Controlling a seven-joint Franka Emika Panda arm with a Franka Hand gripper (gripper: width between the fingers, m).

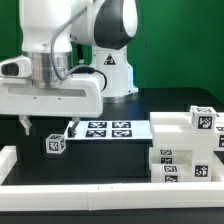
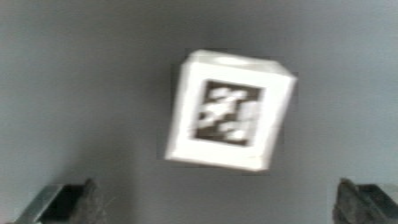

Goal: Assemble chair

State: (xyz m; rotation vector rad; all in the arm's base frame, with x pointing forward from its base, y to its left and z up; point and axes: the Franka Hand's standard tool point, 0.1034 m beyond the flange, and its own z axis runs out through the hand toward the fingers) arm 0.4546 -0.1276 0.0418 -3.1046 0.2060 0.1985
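Your gripper [image 1: 26, 124] hangs with its jaws spread wide and nothing between them — in the wrist view both fingertips [image 2: 64, 203] stand well apart, with the small white block [image 2: 230, 110] lying free on the dark table [image 2: 71, 80] beyond them. In the exterior view that block [image 1: 55, 143] sits at lower left, just beside the marker board [image 1: 107, 129] and a little below the gripper. If you mean to pick it up, my advice is to square the wrist to it first — it lies tilted against the finger line — then centre it and close on two opposite flat sides. The arm is folded low over the table, wrist pointing straight down. The other chair pieces [image 1: 185, 150] are stacked at lower right.
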